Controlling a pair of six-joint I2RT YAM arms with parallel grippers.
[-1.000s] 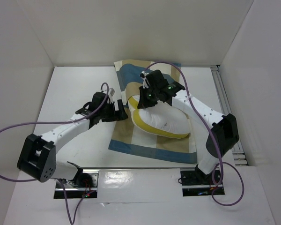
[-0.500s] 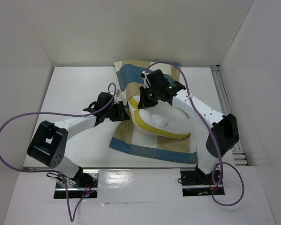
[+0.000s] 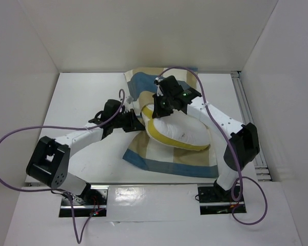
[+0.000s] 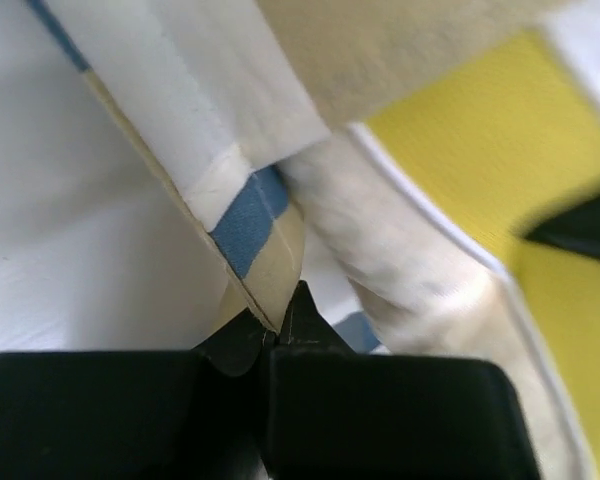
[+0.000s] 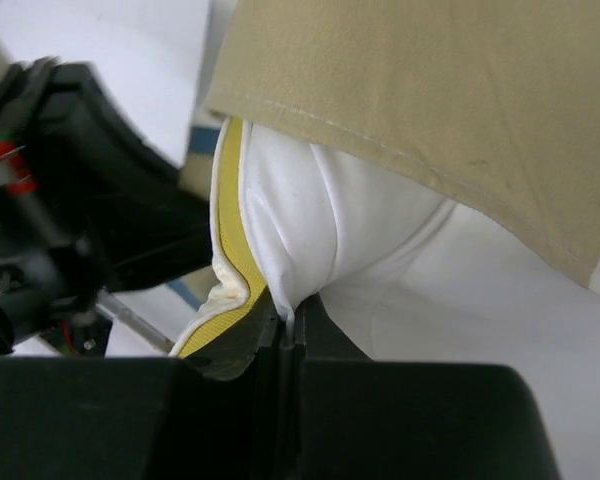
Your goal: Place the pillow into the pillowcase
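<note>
Top external: your plump white, yellow-banded pillow [image 3: 182,134]; left fingers [image 4: 275,335] pinch the pillowcase [image 3: 167,161] at its 9 o'clock, right fingers [image 5: 285,325] clamp its 11 o'clock.

Loads of open table [image 3: 77,97] on the left and a thin strip on the right beside the rail [image 3: 245,110], but the pillow [image 3: 182,132] sits fat in the middle on the pillowcase [image 3: 164,157], the left gripper [image 3: 138,124] and right gripper [image 3: 155,109] crowd its left end close together, and walls [image 3: 20,66] box in three sides.
</note>
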